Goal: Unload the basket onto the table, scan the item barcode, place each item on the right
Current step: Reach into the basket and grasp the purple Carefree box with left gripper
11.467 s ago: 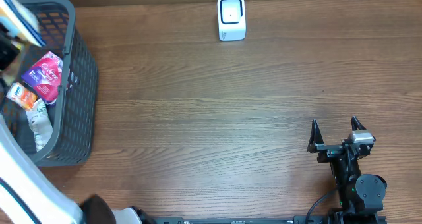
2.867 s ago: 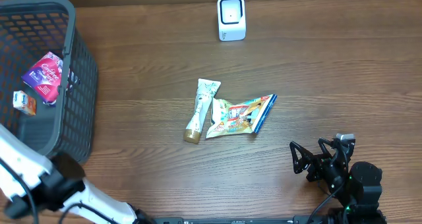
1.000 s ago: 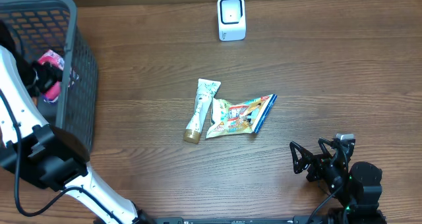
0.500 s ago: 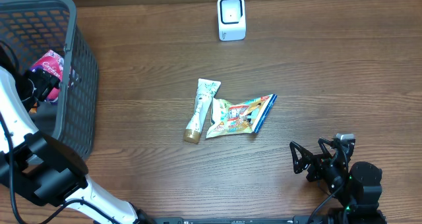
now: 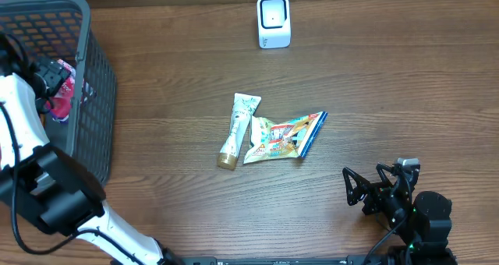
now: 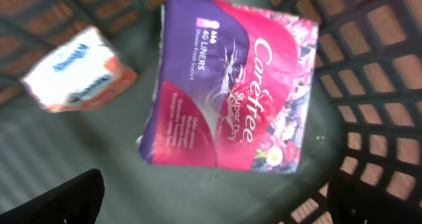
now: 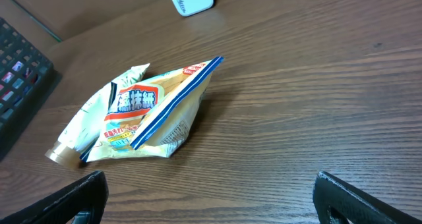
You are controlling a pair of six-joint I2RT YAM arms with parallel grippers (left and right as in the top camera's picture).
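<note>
— Inside the basket [image 5: 97,117], what faces the left gripper [image 6: 221,201]?
— A pink Carefree liner pack [image 6: 231,92] beside a white-and-orange box [image 6: 79,69]; jaws spread wide, holding nothing.
— And the right gripper [image 7: 214,204]?
— Also spread and empty, near the snack packet [image 5: 284,136] and tube [image 5: 238,130], which touch mid-table. The scanner [image 5: 274,21] stands well apart.

Overhead, the left arm [image 5: 19,121] hides part of the pink pack [image 5: 62,103] at upper left. In the left wrist view, the small box [image 6: 79,69] looks blurred.
</note>
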